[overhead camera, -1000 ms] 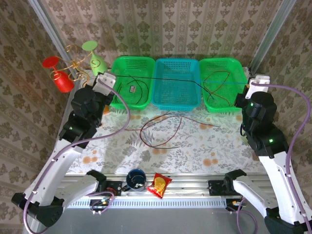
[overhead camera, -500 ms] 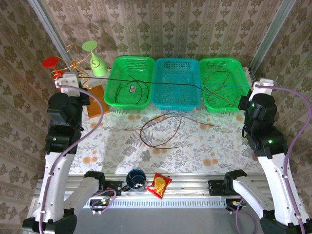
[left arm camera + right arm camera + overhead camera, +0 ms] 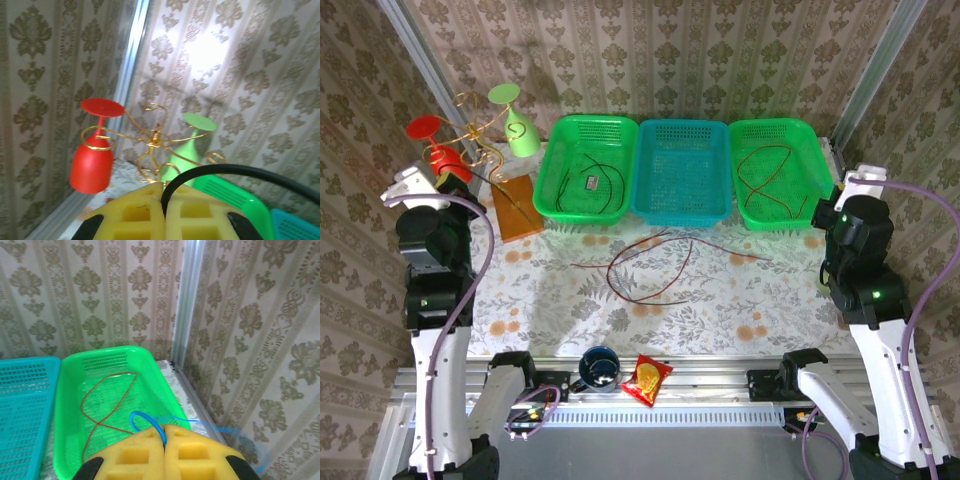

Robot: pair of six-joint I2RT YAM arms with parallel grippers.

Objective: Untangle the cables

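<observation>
A black cable (image 3: pixel 225 170) is pinched between the yellow pads of my left gripper (image 3: pixel 163 187) and arcs off to the right. That gripper (image 3: pixel 408 185) is raised at the far left, beside the wall. My right gripper (image 3: pixel 164 432) is shut on a blue cable (image 3: pixel 145 416), which loops just ahead of the pads; it hovers (image 3: pixel 865 178) at the right green basket's outer edge. Dark red cables (image 3: pixel 655 265) lie tangled on the table in front of the baskets. A red cable (image 3: pixel 107 390) rests in the right green basket (image 3: pixel 100 352), and a black one (image 3: pixel 610 190) in the left green basket (image 3: pixel 555 150).
A blue basket (image 3: pixel 650 130) stands between the two green ones. A gold wire rack (image 3: pixel 155 137) holds a red glass (image 3: pixel 92 165) and a green glass (image 3: pixel 187 150) at the back left, on a wooden base (image 3: pixel 515 205). A cup (image 3: pixel 598 368) and a snack packet (image 3: pixel 645 380) sit at the front rail.
My left arm has swung from the left green basket out to the far left wall. The taut black-and-blue line across the baskets is gone from the top view. The right arm edged slightly right.
</observation>
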